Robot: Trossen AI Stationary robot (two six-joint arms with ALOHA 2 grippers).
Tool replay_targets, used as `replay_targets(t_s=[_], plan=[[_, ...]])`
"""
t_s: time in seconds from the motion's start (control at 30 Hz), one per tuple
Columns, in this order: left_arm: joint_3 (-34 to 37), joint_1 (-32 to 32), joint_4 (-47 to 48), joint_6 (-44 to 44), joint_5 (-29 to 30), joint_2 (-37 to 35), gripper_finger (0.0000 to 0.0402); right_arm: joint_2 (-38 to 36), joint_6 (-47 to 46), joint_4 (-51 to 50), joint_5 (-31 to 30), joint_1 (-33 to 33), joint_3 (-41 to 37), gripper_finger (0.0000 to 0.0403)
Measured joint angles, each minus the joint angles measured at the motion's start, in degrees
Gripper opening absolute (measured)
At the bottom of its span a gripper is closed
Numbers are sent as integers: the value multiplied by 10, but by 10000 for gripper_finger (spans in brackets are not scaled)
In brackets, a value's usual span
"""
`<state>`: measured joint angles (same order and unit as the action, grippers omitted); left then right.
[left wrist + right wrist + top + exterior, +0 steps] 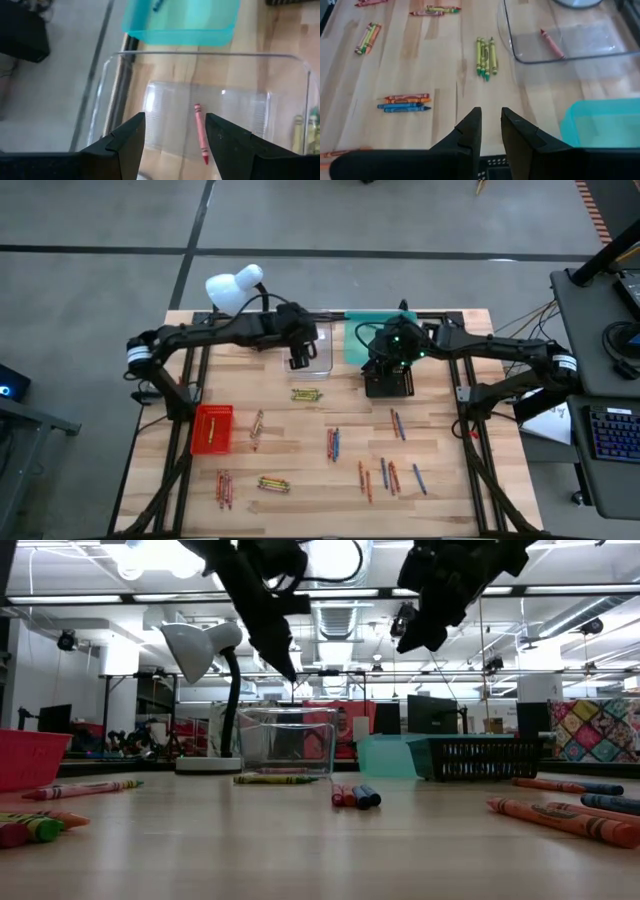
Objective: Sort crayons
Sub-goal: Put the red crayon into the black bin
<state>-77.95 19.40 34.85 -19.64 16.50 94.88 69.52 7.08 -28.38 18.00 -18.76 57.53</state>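
Left hand (175,142) above red crayon (201,132)

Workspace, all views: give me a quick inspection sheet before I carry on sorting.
Surface: wooden table, bare between crayon groups.
Job's things: crayons in small groups on the table; one red crayon inside the clear tray.
Clutter: white lamp at the back.
Grippers: left gripper above the clear tray, jaws open, empty; right gripper above the black tray, jaws narrow, nothing seen between them.
Cables: wires off the right edge.
Surroundings: teal tray, red tray, keyboard.
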Motion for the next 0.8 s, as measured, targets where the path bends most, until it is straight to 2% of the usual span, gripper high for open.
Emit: replay_targets(t_s=[0.37,0.8], plan=[[-43,62,17,-31,-124,76,190,0,-15,5,0,0,-9,63],[-49,79,28,-37,-146,138,190,0,-22,30,0,0,-10,63]])
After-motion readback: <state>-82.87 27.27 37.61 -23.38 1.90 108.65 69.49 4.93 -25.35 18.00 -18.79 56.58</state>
